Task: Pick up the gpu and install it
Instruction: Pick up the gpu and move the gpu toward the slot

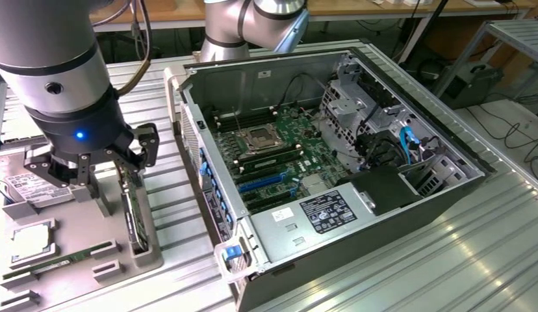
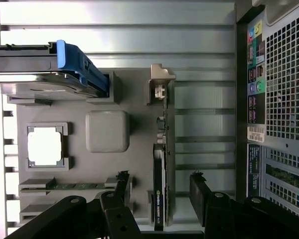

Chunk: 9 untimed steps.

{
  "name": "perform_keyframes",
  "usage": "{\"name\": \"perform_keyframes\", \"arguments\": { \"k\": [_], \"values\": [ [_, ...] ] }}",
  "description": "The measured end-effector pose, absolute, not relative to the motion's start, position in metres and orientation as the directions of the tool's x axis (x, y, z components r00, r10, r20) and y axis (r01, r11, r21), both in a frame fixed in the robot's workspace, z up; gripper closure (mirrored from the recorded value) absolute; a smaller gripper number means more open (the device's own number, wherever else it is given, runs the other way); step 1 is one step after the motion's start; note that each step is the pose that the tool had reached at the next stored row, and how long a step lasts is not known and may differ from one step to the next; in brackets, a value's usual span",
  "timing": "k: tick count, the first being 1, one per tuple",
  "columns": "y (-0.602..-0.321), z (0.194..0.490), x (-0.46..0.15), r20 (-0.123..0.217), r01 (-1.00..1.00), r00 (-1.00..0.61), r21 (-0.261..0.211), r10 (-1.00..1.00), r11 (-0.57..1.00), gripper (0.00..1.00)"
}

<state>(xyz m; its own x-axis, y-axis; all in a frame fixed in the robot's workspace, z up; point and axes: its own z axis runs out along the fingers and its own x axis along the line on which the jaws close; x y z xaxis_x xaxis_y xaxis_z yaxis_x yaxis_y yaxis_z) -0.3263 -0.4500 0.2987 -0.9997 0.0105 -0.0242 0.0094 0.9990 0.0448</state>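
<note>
Wrist view looks down past the gripper (image 2: 159, 178), whose fingers are spread wide apart and clamped on nothing; the graphics card (image 2: 159, 149) stands on edge in a slot of the grey tray (image 2: 107, 132), beneath the gripper and in line with the gap between its fingers, touching neither; exterior view has the open computer case (image 1: 356, 149) off to one side of the gripper.

The gpu (image 1: 136, 211) stands upright on its long edge in a slot along the tray's (image 1: 82, 224) edge on the exterior view's right. It is a thin green card with a black cooler (image 2: 158, 184) on one face. A silver bracket (image 2: 161, 82) caps one end.
</note>
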Motion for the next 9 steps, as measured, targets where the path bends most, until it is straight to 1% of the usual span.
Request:
{"name": "perform_keyframes", "arguments": {
  "k": [9],
  "values": [
    [-0.4501,0.2900,-0.3263,-0.024,0.009,-1.000,0.045,0.010,0.999,0.40]
  ]
}}
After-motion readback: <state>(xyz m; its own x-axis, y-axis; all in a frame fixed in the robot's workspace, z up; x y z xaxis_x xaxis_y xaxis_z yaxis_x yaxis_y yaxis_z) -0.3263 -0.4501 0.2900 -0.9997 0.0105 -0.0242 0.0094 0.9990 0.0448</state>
